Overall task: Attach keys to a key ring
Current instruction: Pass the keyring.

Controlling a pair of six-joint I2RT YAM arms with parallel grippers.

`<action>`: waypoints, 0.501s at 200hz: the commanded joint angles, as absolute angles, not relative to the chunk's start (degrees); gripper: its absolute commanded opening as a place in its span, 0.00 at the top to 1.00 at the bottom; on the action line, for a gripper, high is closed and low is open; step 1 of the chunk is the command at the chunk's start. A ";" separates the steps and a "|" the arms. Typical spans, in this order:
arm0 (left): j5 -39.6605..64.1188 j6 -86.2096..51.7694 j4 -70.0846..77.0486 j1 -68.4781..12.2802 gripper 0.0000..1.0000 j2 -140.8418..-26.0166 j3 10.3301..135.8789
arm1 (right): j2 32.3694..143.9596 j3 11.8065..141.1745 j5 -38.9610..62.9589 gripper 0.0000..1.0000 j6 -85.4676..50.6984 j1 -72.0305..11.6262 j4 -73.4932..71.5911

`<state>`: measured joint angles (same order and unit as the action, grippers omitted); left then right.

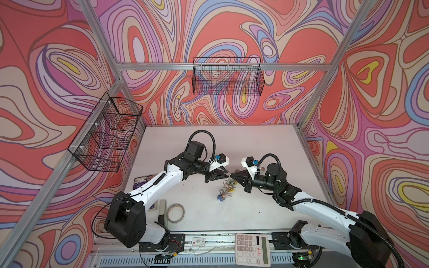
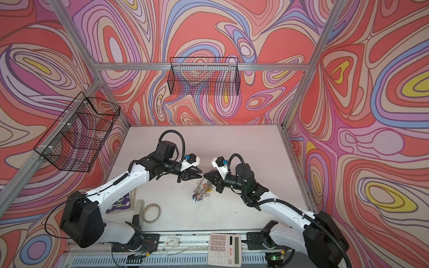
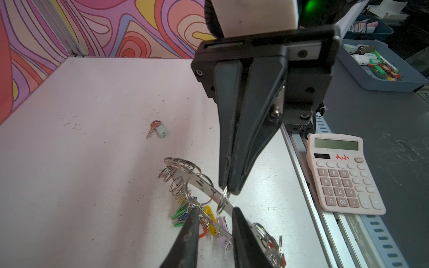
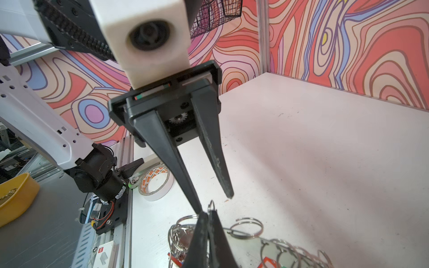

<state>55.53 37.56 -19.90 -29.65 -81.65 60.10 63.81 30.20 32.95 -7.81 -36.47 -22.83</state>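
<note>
Left wrist view, key ring (image 3: 201,183) partly hidden, keys (image 3: 183,214) bunched, blurred

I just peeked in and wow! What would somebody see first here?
First, the swirly red, pink and purple walls all around. Then the left arm and right arm, black and white, meeting tip to tip over the middle of the white table. Between them is the shiny key ring, pinched in the right arm's jaws, with keys on bright tags hanging from it.
</note>
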 commanded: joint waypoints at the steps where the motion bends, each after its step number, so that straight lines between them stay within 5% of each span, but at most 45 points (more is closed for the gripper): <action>1: 56.94 39.11 -21.62 -30.06 0.73 -82.75 62.05 | 63.18 30.33 34.18 1.00 -7.56 -36.85 -26.98; 43: 56.35 39.30 -22.09 -30.41 0.79 -83.71 62.91 | 63.28 30.41 34.30 1.00 -7.63 -36.86 -26.98; 100: 56.12 39.73 -24.76 -30.67 1.00 -85.08 65.00 | 63.54 30.39 34.28 1.00 -7.24 -36.84 -26.80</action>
<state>55.51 37.93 -22.15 -30.33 -84.14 62.76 63.88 30.20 33.30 -7.81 -36.45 -23.18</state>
